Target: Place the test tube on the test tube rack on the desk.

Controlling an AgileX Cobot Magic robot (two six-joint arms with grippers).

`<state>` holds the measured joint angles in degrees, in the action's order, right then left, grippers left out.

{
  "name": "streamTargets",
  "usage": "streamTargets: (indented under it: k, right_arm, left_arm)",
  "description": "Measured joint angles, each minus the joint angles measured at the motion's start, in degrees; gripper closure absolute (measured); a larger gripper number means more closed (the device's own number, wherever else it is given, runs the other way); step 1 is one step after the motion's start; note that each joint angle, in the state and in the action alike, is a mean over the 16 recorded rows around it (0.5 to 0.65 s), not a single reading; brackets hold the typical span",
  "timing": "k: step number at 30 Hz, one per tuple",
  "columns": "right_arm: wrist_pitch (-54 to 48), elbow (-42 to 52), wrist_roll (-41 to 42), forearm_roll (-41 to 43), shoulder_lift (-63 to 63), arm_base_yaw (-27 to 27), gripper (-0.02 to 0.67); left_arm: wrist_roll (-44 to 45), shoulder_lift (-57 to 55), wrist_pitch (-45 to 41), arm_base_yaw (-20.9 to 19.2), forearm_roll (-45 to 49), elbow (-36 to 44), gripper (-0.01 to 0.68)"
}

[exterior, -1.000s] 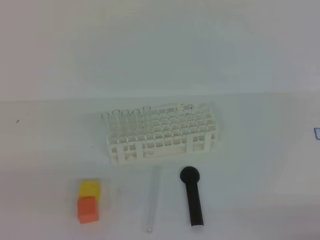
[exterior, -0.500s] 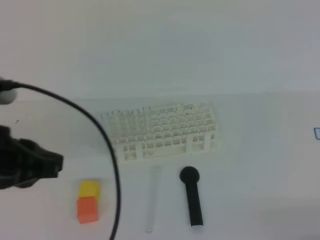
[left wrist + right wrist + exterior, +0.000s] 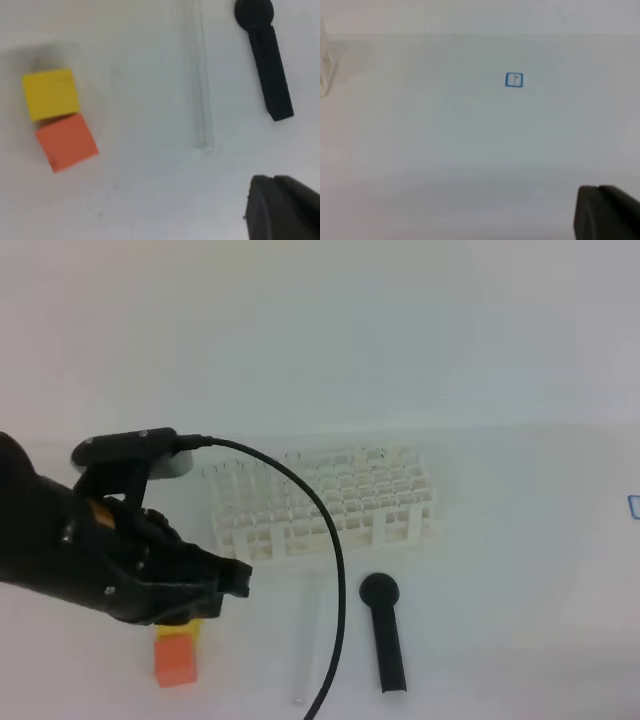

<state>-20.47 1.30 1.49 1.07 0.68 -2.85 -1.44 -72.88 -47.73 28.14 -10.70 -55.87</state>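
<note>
Test tube flat on desk, apart from left jaws, both jaws closed, empty

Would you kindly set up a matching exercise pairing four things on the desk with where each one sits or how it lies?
Things:
1. test tube
2. rack
3. black tool
4. orange block

Places or states:
A. stands behind the others, with clear tubes upright in its left end
B. lies flat, to the right of the clear tube
C. touches the yellow block
D. lies flat between the blocks and the black tool

Pairs: 1-D, 2-A, 3-B, 4-C
</note>
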Motion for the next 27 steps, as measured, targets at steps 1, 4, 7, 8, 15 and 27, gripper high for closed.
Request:
streamTargets:
  k: [1,4,7,8,15,27]
  right_arm:
    - [0.14,0.01,-0.01,-0.07,0.00,0.00,0.650]
    - [1.50,0.08,-0.42,-1.25,0.00,0.00,0.650]
    - [4.59,0.15,-1.11,-4.04,0.00,0.00,0.650]
    - [6.01,0.18,-1.33,-5.15,0.00,0.00,0.650]
    - [18.98,0.35,-2.83,-13.58,0.00,0.00,0.650]
    - [21.64,-0.40,-4.32,-19.63,0.00,0.00,0.650]
  left_arm:
    - [-0.84,-0.60,-0.31,0.26,0.08,0.00,0.673]
    - [-2.45,-2.28,-1.17,1.09,-0.14,0.00,0.662]
    - [-3.31,-4.07,-1.48,2.15,-0.29,0.00,0.632]
    - [-3.59,-4.70,-1.45,2.51,-0.31,0.00,0.616]
    - [-5.48,-9.80,1.77,4.86,0.56,-0.03,0.452]
    - [-7.94,-21.88,8.98,5.62,1.92,-2.76,0.257]
